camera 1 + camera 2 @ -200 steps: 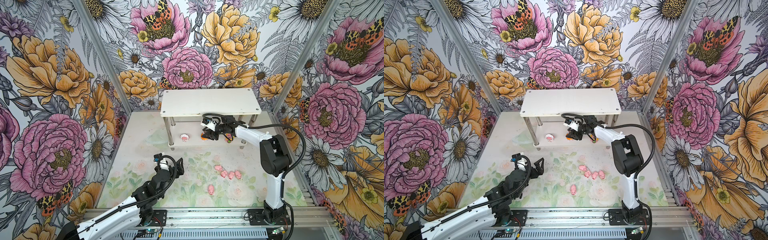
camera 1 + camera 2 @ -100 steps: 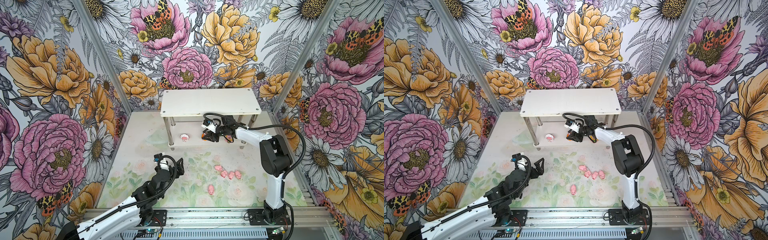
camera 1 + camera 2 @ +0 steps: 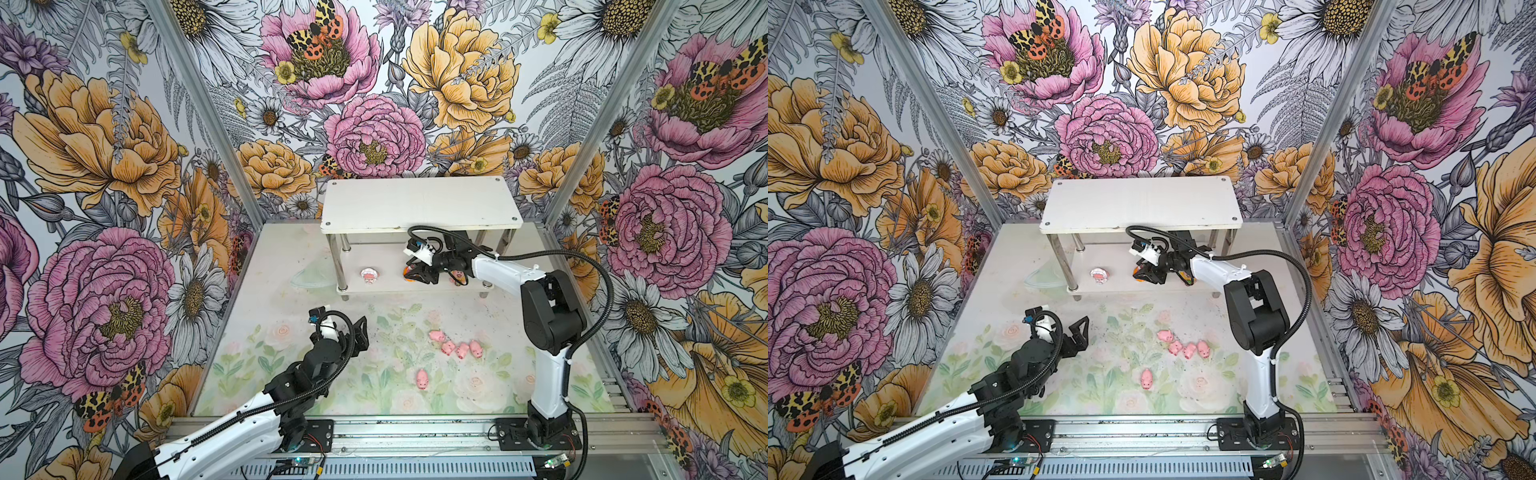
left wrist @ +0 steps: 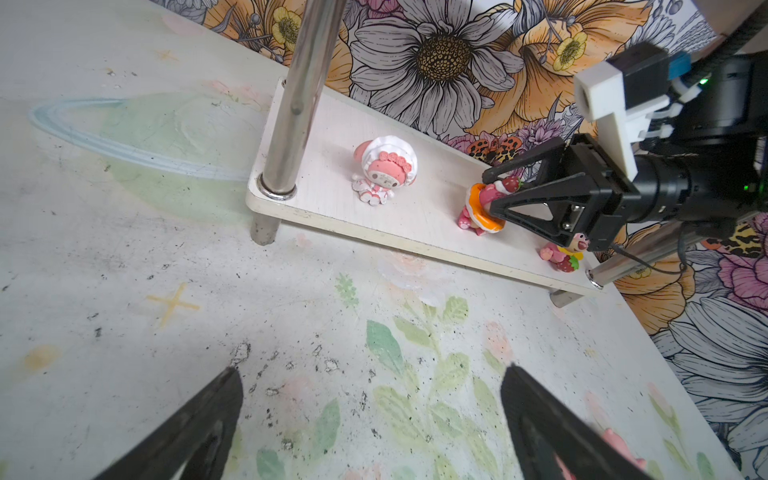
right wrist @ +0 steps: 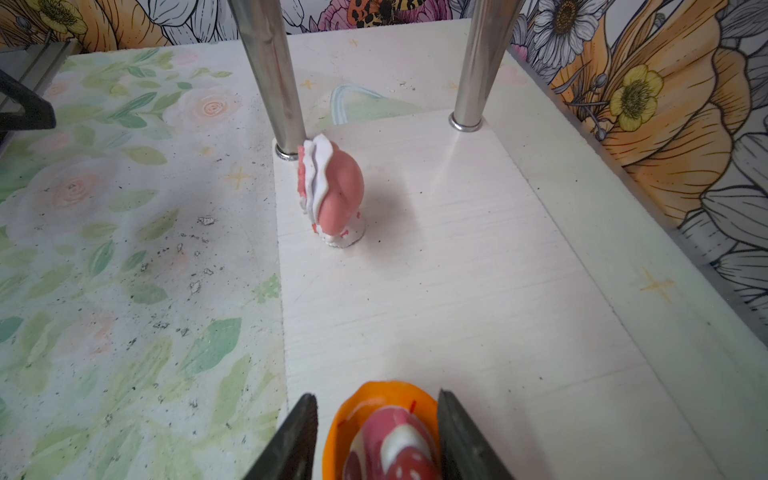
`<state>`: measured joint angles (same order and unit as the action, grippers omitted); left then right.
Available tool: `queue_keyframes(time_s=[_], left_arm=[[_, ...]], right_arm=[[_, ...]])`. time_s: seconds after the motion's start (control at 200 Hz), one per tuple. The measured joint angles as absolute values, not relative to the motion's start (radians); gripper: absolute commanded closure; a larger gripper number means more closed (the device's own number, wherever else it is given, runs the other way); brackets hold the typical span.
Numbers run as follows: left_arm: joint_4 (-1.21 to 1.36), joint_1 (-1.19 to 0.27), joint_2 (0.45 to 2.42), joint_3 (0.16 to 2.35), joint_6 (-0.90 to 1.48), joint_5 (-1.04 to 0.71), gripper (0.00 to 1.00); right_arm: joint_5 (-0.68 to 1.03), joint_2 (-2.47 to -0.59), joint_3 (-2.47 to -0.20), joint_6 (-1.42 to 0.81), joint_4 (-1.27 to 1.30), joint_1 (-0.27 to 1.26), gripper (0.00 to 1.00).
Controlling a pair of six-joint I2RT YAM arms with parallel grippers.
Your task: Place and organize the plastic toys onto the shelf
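Toy with orange rim [image 4: 473, 208] stands between right gripper's part-open fingers on shelf [image 4: 419, 220] lower tier; left gripper [image 4: 370, 376] gapes open.

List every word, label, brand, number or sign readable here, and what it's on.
None: no word, label, brand or number is readable in any view.
shelf: plain white.
orange-rimmed toy, white-rimmed toy, pigs: no lettering.
right gripper, its white camera mount: unmarked.
mat: the yellow cross is a printed sparkle, not a character.
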<state>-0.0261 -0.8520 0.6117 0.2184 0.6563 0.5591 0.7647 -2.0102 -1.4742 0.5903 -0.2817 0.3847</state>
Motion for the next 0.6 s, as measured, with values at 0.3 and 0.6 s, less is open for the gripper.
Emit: queue_keyframes(time_s=[0.3,0.6], left_arm=[[-0.025,-0.852,0.630,0.218,0.656,0.554,0.01],[-0.027,-0.852,0.624,0.219,0.656,0.548,0.01]], right_arm=[[0.757,-1.987,-1.474,0.582,-0.268,0.385,0.48],[0.745,-1.933,-1.435,0.530,-0.212,0.384,0.45]])
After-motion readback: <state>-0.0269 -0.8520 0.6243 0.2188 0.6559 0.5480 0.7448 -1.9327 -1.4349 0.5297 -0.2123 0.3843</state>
